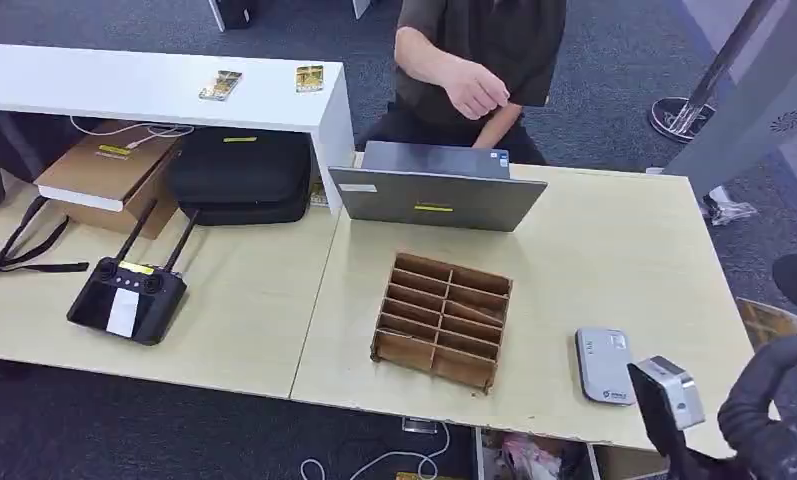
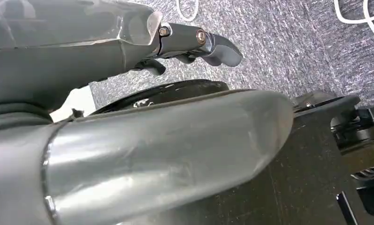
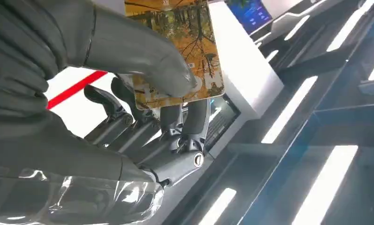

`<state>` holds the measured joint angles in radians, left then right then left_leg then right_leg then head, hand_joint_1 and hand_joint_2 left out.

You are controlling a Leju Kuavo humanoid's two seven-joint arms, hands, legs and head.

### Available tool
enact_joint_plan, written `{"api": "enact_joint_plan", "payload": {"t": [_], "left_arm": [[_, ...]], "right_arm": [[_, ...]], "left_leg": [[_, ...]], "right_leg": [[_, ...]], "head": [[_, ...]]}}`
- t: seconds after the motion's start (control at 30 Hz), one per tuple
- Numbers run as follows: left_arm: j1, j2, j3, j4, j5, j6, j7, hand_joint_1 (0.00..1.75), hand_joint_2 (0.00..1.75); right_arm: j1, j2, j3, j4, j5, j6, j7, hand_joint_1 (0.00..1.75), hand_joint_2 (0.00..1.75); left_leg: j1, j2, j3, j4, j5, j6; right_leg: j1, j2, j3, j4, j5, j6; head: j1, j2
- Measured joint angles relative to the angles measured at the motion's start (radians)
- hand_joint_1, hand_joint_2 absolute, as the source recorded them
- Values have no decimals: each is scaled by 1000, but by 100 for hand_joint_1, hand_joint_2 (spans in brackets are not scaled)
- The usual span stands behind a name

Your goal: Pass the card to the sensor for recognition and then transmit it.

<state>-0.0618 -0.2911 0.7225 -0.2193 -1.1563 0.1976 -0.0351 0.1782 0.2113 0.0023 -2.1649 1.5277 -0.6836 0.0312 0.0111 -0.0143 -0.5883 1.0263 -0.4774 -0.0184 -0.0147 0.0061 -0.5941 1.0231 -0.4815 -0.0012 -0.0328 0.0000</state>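
1. Right hand (image 3: pixel 142 122) sat closest to your lens, operator, thumb and fingers pinching the card (image 3: pixel 182 51), a picture of autumn trees on its face
2. From the head view you had that right hand (image 1: pixel 774 400) low at the table's (image 1: pixel 614 260) right edge, the card (image 1: pixel 774 322) raised above it
3. Just beside it on the table lay the white sensor (image 1: pixel 603 365), with the wooden divider rack (image 1: pixel 442 320) further left
4. Left hand (image 2: pixel 194 44) hung over grey carpet (image 2: pixel 293 42), fingers wide open, holding nothing
5. Behind the laptop (image 1: pixel 436 195) a person's hand (image 1: pixel 474 95) hovered
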Motion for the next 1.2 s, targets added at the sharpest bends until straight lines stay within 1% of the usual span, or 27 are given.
{"api": "enact_joint_plan", "payload": {"t": [0.03, 0.1, 0.13, 0.17, 0.2, 0.23, 0.27, 0.3, 0.33, 0.47, 0.53, 0.67, 0.73, 0.8, 0.93, 1.1, 1.2], "left_arm": [[0, 0, 0, 0, 1, -1, 3, 0, 0], [-1, 0, 0, 0, 2, -4, 6, 0, 0], [-2, 0, 0, 0, 1, -8, 8, 0, 0], [-3, 0, 0, 0, 1, -10, 10, 0, 0], [-5, 0, 0, 0, 0, -11, 14, 0, 0], [-6, 0, -1, 0, -2, -13, 15, 0, 0], [-9, 0, -3, 0, -6, -16, 16, 0, 0], [-11, 0, -4, 0, -13, -19, 18, 0, 0], [-14, 0, -8, 0, -20, -23, 20, 0, 0], [-25, -2, -26, 0, -31, -36, 39, 0, 0], [-32, -3, -32, 0, -35, -37, 52, 0, 0], [-42, -5, -53, 0, -50, -43, 69, 0, 0], [-48, -6, -68, 0, -63, -54, 78, 0, 0], [-54, -6, -86, 0, -78, -63, 89, 0, 0], [-64, -8, -117, 0, -91, -73, 98, 0, 0], [-68, -8, -150, 0, -100, -84, 99, 0, 0], [-69, -8, -162, 0, -99, -85, 99, 0, 0]], "right_arm": [[-16, 0, 0, 8, -39, 0, -46, 175, 175], [-56, 7, -10, 34, -126, 0, -164, 175, 175], [-79, 18, -23, 55, -158, 0, -221, 175, 175], [-101, 33, -39, 81, -201, 0, -297, 175, 175], [-124, 49, -55, 111, -229, 1, -348, 175, 175], [-152, 61, -70, 140, -242, 1, -378, 175, 175], [-182, 61, -85, 190, -255, 1, -408, 175, 175], [-215, 61, -96, 235, -256, 1, -414, 175, 175], [-249, 61, -101, 281, -243, 1, -402, 175, 175], [-377, 63, -98, 445, -190, 1, -290, 175, 175], [-436, 69, -95, 505, -180, 1, -275, 175, 175], [-525, 79, -91, 609, -173, 1, -265, 175, 175], [-576, 79, -83, 665, -158, 1, -237, 175, 175], [-638, 79, -66, 765, -109, 1, -188, 175, 175], [-743, 78, -31, 945, -48, 1, -134, 175, 175], [-854, 77, 15, 1122, 0, 1, -92, 175, 175], [-898, 77, 39, 1192, 7, 0, -83, 175, 175]], "left_leg": [[0, 0, 0, 0, 0, 0], [0, 1, 1, 0, 0, 0], [0, 1, 1, 0, 0, 0], [0, 1, 1, 0, 0, 0], [0, 1, 2, 0, 1, 0], [0, 1, 2, 0, 1, 0], [0, 1, 2, 0, 1, 0], [0, 1, 2, 0, 1, 0], [0, 1, 3, 0, 1, 0], [0, 0, 3, 0, 3, 0], [0, 1, 3, 0, 3, 0], [0, 0, 3, 0, 3, 0], [0, 1, 2, 0, 4, 0], [0, 2, 3, 0, 4, 0], [0, 1, 3, 0, 4, -1], [0, 1, 2, 0, 4, -1], [0, 1, 2, 0, 4, -1]], "right_leg": [[0, 0, 0, 0, 0, 0], [0, 1, 0, 0, 1, -1], [0, 1, 1, 0, 1, -1], [0, 1, 1, 0, 1, -1], [0, 1, 1, 0, 1, -1], [0, 1, 1, 0, 1, -1], [0, 1, 2, 0, 1, -1], [0, 1, 3, 0, 1, 0], [0, 1, 3, 0, 2, 0], [0, 1, 3, 0, 3, -1], [0, 1, 2, 0, 3, -1], [0, 1, 2, 1, 3, -2], [0, 1, 2, 1, 3, -2], [0, 2, 2, 1, 3, -2], [0, 2, 2, 1, 4, -2], [0, 2, 1, 1, 4, -2], [0, 2, 1, 1, 4, -2]], "head": [[0, 0], [0, 0], [0, 0], [0, 0], [0, 0], [-1, 0], [0, 0], [1, 0], [1, 0], [1, 0], [1, 0], [1, 0], [1, 0], [1, 0], [1, 0], [1, 0], [1, 0]]}}
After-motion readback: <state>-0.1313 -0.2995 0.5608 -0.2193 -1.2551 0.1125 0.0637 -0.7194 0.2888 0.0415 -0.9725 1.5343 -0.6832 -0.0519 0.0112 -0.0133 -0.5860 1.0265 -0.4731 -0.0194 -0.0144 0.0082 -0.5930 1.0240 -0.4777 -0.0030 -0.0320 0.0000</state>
